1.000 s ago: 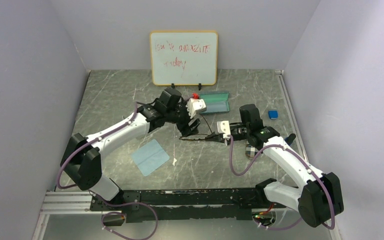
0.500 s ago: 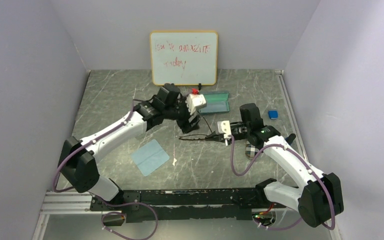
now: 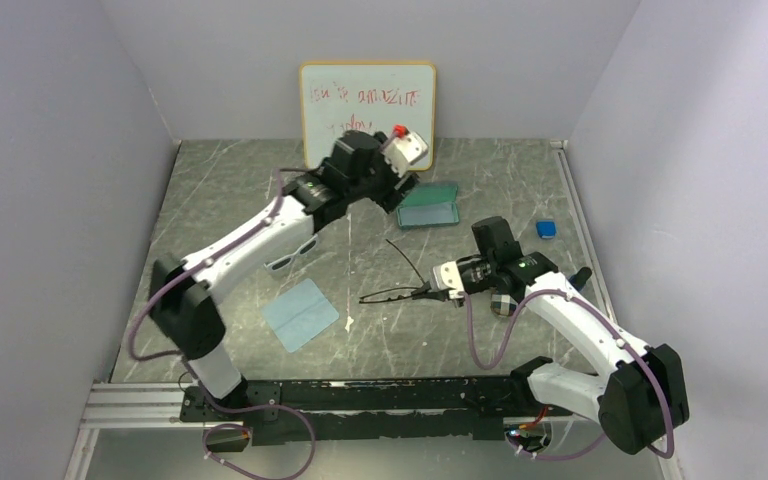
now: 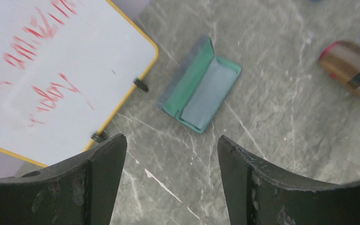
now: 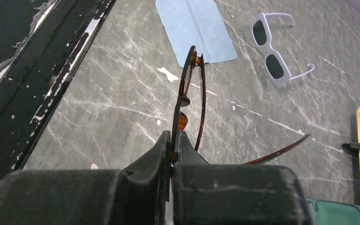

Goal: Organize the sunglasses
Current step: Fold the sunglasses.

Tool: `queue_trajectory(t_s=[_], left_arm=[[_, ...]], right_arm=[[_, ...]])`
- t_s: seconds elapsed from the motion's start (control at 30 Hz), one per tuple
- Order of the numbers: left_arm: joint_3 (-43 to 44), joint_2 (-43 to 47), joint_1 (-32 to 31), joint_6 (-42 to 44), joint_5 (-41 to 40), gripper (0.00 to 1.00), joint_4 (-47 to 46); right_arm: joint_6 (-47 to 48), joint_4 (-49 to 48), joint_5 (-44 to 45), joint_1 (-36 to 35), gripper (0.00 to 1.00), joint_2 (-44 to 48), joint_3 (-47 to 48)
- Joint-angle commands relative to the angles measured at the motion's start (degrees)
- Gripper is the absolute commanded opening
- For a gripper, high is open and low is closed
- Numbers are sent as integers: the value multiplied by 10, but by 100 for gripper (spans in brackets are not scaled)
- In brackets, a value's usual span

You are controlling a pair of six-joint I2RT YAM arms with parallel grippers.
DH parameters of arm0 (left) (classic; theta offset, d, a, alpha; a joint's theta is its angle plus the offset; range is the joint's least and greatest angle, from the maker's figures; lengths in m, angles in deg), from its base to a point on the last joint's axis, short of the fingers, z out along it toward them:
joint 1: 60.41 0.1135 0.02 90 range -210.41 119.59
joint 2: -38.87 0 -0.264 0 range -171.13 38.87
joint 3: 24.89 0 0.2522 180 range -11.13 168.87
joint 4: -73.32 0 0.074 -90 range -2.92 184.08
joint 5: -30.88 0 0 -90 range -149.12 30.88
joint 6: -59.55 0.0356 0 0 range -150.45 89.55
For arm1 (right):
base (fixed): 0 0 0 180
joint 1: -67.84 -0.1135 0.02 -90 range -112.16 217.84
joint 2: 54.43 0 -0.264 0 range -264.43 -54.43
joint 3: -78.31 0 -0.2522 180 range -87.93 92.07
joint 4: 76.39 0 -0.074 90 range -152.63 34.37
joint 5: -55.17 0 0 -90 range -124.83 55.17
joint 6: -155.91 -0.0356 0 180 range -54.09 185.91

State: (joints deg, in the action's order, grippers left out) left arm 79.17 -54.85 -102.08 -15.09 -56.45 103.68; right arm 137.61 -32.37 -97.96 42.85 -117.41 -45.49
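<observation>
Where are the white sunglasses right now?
In the right wrist view, the white sunglasses lie top right on the table, just beside the blue cloth.

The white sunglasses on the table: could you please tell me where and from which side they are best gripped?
Probably at the bridge of the white sunglasses, from straight above: they lie with both temples unfolded, and the narrow bridge between the dark lenses fits a gripper without touching glass.

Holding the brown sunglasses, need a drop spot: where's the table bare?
Bare: far-left marble left of the left arm; near strip between blue cloth and right gripper. Crowded: around the green case, and by the white sunglasses.
</observation>
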Motion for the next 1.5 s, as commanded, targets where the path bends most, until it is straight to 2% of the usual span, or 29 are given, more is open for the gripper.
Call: queue_trajectory(t_s=[0.0,0.17,0.57,0.97,1.07,1.27,1.47], left_arm=[[28,-73,-16,-1,-57,75,31],[21,-92,-16,-11,-37,75,48],[-95,-7,-18,18,106,72,74],[-125,38,-29,54,218,71,105],[-125,48,-30,44,198,72,99],[-93,61,-13,9,108,76,69],[-60,91,40,-7,107,83,46]], right_arm=[[43,14,-17,-2,0,16,23],[-1,-21,-4,1,0,26,24],[-103,-107,-4,19,0,19,26],[-244,-201,7,34,0,14,31],[-241,-200,13,39,0,12,34],[-223,-166,-7,38,0,6,45],[-227,-157,-13,40,0,8,46]])
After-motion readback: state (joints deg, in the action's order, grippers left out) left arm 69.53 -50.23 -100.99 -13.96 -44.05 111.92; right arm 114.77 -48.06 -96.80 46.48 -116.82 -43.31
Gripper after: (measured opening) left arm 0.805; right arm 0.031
